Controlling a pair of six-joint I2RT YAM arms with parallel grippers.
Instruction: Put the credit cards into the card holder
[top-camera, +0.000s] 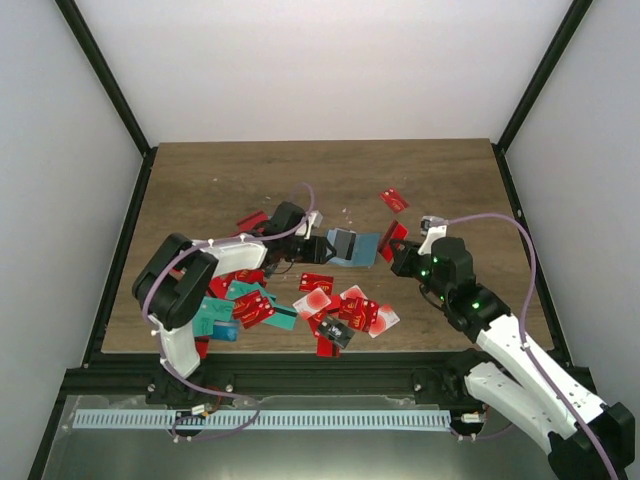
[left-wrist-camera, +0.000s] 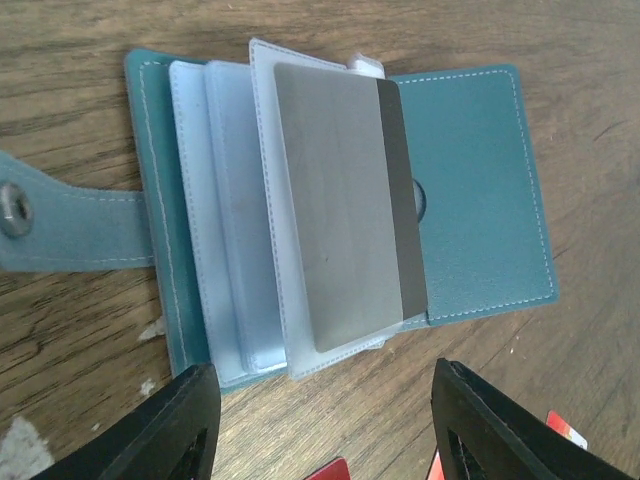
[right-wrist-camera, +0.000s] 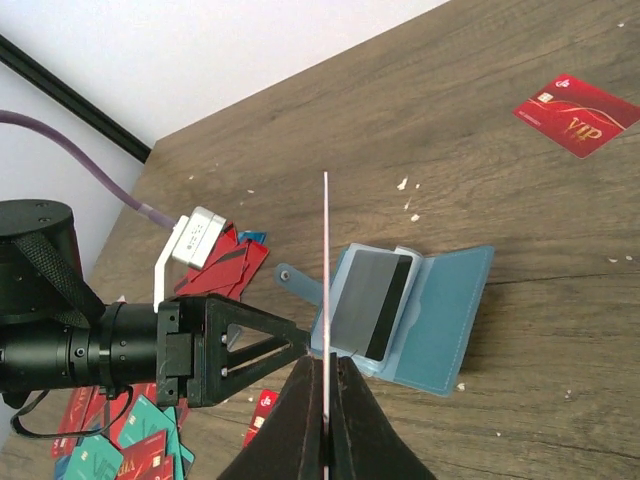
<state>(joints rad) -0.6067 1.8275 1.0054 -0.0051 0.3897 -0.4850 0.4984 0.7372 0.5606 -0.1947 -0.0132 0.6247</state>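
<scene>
One card (right-wrist-camera: 326, 260) edge-on in right gripper (right-wrist-camera: 327, 368)

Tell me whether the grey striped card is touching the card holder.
Touching. The left wrist view shows the grey card lying flat on the pale inner sleeves of the card holder, overlapping them with no gap.
</scene>
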